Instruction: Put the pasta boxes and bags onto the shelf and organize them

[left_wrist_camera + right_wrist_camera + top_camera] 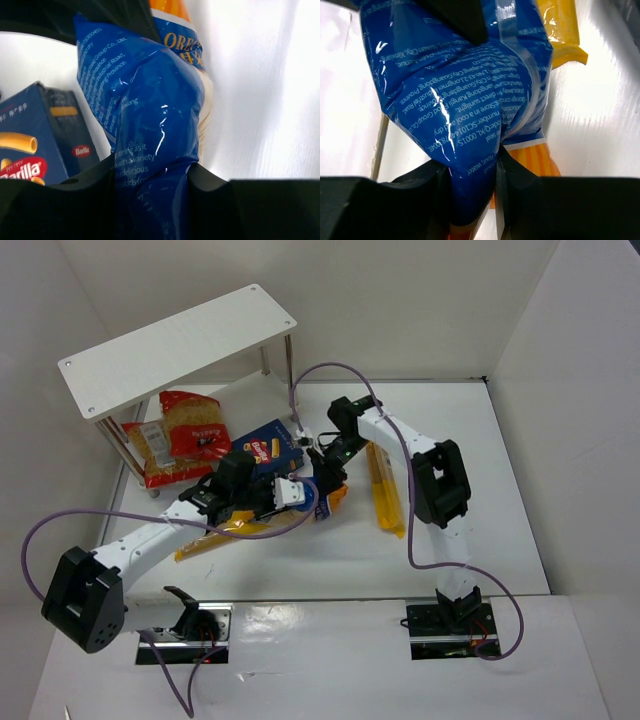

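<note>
Two robot arms meet over the middle of a white bench (480,490), both gripping one crinkly blue bag (145,110) with an orange end. The left pincer (152,175) pinches one part of the bag and the right pincer (472,175) pinches another. I cannot tell whether the bag rests on the bench. Just to its left lies a dark blue pasta box (268,448). A red bag (190,430) lies on the lower board of the white shelf (170,345) at the back left. One long yellow bag (385,490) lies to the right, and a second yellow bag (210,538) lies under the left arm.
</note>
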